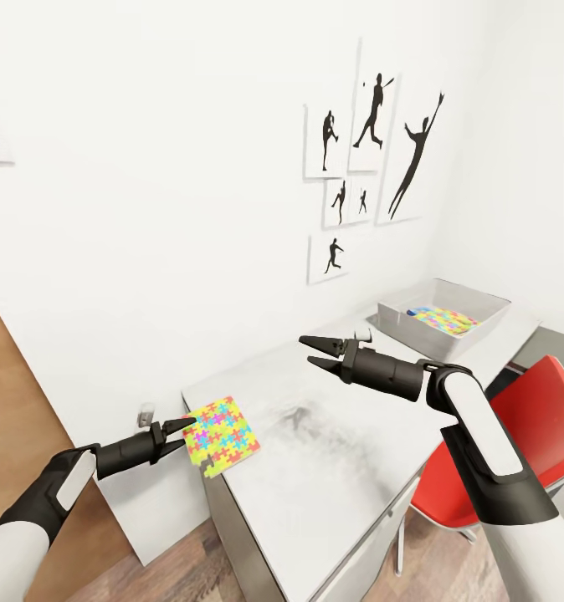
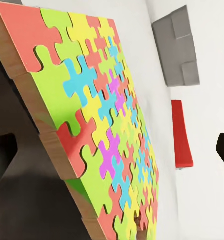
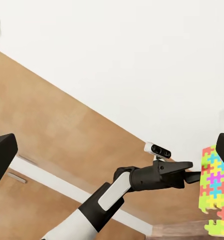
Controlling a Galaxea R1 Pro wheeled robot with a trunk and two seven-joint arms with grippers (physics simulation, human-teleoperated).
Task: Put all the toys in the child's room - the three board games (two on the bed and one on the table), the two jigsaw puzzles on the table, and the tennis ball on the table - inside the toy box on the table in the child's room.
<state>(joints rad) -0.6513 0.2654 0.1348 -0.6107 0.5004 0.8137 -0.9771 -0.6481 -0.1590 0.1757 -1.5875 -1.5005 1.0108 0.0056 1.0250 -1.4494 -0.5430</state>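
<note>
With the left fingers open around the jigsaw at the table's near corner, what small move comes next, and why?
Probably close the left fingers on the jigsaw puzzle's edge, to carry it across toward the toy box at the table's far end. The left gripper is open around its edge; the box already holds another puzzle.

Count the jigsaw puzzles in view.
2. One puzzle is between the left gripper's open fingers at the table's near corner; another lies in the toy box.

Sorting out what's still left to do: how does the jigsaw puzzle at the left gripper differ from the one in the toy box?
The near jigsaw puzzle has its edge between the left gripper's open fingers, at the table's near corner; the second puzzle lies inside the toy box at the far end. The near one shows whole; the other is partly hidden. Both are bright and multicoloured.
</note>
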